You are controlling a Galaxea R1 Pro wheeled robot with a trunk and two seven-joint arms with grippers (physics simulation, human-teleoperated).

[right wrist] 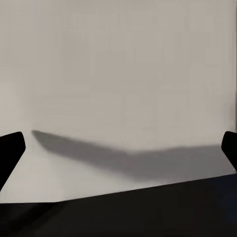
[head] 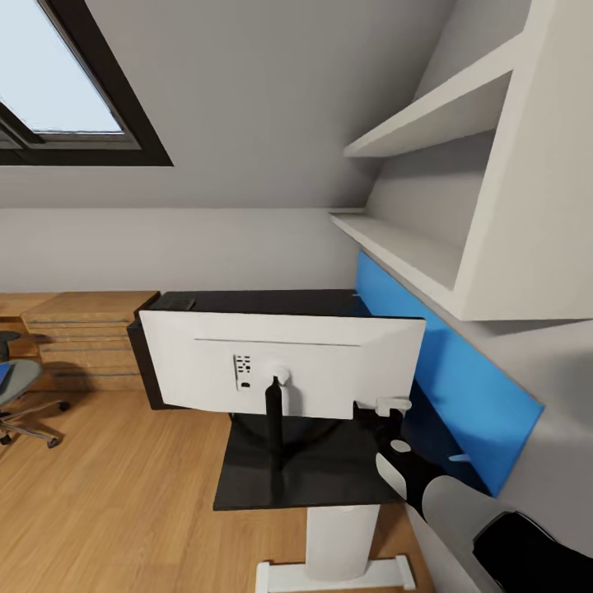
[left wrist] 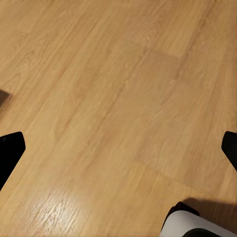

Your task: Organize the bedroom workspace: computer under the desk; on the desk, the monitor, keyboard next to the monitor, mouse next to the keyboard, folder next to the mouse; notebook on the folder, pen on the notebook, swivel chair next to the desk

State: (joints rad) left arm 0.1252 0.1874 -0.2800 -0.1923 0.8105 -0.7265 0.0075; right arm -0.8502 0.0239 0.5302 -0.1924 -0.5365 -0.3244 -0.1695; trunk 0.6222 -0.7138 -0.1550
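The robot is working on the monitor, which is standing on the dark table with its white back toward us, while the right gripper, fingers spread, is needing to close in on its right edge.

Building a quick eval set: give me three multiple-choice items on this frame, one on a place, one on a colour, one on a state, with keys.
1. Where does the monitor stand?
A. on the dark desk
B. on the wooden floor
C. on the wall shelf

2. What colour is the panel along the wall beside the desk?
A. red
B. blue
C. green

3. How do the fingers of the left gripper stand over the floor?
A. closed on a pen
B. closed on a folder
C. spread apart with nothing between them

Answers: 1 A, its stand rests on the desk top. 2 B, the panel is bright blue. 3 C, the fingertips sit at opposite edges with bare floor between.
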